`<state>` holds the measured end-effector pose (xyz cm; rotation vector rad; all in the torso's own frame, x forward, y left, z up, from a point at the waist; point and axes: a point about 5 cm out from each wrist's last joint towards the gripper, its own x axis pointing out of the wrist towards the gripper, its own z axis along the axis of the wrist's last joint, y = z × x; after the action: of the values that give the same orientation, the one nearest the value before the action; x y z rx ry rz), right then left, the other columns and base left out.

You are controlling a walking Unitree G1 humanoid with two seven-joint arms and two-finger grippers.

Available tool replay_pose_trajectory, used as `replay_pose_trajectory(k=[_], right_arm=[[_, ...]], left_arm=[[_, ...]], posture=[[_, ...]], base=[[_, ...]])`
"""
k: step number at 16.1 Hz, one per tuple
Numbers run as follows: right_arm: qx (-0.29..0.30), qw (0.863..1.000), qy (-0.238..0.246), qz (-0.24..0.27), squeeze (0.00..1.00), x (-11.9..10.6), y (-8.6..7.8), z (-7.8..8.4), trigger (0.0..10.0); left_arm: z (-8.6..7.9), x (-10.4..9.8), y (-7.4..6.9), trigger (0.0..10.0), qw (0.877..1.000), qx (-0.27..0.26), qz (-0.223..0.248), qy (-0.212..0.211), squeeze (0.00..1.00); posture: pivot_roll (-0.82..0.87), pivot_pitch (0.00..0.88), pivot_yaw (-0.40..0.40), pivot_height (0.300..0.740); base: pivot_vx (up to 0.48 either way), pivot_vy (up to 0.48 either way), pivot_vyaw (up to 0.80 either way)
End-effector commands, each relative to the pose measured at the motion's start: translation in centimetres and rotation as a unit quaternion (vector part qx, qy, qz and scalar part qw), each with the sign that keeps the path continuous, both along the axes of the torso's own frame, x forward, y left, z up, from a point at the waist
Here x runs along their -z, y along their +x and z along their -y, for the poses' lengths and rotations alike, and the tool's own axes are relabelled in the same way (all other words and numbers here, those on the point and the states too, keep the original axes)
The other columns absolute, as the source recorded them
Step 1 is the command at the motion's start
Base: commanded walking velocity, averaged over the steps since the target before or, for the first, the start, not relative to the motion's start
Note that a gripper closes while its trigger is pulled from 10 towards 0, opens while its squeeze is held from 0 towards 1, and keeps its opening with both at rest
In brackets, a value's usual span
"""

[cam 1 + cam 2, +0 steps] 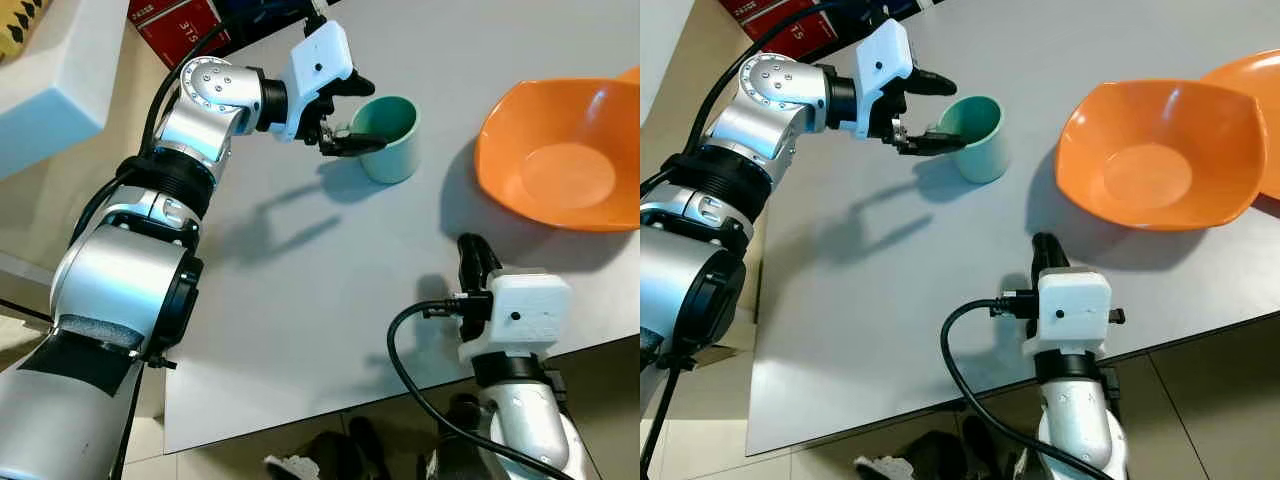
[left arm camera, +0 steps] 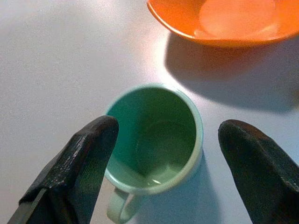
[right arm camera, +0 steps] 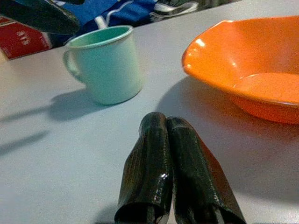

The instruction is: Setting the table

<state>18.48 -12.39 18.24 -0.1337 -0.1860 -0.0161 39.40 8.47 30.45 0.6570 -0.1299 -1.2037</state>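
Note:
A mint-green mug [image 1: 392, 142] stands upright on the pale grey table [image 1: 300, 300], its handle turned toward my left wrist. My left gripper [image 1: 358, 115] hovers over the mug, open, one black finger on each side of the rim [image 2: 154, 135]; I cannot tell whether either finger touches it. An orange bowl [image 1: 560, 165] lies to the right of the mug. My right gripper [image 1: 470, 250] hovers near the table's front edge, shut with nothing in it, its fingertips [image 3: 159, 123] pointing toward mug and bowl.
A second orange dish [image 1: 1252, 72] peeks out behind the bowl at the far right. A red box [image 1: 180, 25] lies beyond the table's far left corner, pale furniture [image 1: 50, 70] stands left, and shoes [image 1: 300, 465] sit on the floor under the front edge.

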Motion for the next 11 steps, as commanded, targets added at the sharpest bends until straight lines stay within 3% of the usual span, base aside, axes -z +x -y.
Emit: replay_pose_trajectory(k=[1, 3, 5, 8, 11], right_arm=[[-0.005, 1.000, 0.008, 0.009, 0.00, -1.2, -0.8, 0.5, 10.0], [-0.004, 1.000, -0.001, 0.011, 0.00, -2.5, -2.0, 2.0, 10.0], [-0.013, 1.000, -0.014, -0.012, 0.00, -2.3, -3.2, 2.8, 10.0], [-0.034, 0.998, -0.005, -0.046, 0.00, -1.5, -4.3, 2.7, 10.0], [-0.056, 0.997, -0.003, -0.045, 0.00, -1.5, -4.6, 2.8, 10.0]], left_arm=[[-1.3, 0.7, 0.2, 10.0, 1.000, -0.018, -0.012, 0.020, 0.00], [-1.2, 1.5, 0.3, 10.0, 0.999, -0.027, -0.021, 0.025, 0.00], [-0.8, 2.4, 0.4, 10.0, 0.999, -0.032, -0.034, 0.027, 0.00], [-0.3, 3.6, 0.5, 10.0, 0.997, -0.044, -0.040, 0.043, 0.00], [0.4, 3.9, 0.6, 10.0, 0.997, -0.049, -0.034, 0.055, 0.00]], posture=[[-0.41, 0.242, 0.400, 0.740], [-0.45, 0.254, 0.400, 0.740], [-0.49, 0.263, 0.400, 0.740], [-0.52, 0.275, 0.400, 0.740], [-0.53, 0.281, 0.400, 0.740]], base=[[0.000, 0.000, 0.00], [0.000, 0.000, 0.00], [0.000, 0.000, 0.00], [0.000, 0.000, 0.00], [0.000, 0.000, 0.00]])
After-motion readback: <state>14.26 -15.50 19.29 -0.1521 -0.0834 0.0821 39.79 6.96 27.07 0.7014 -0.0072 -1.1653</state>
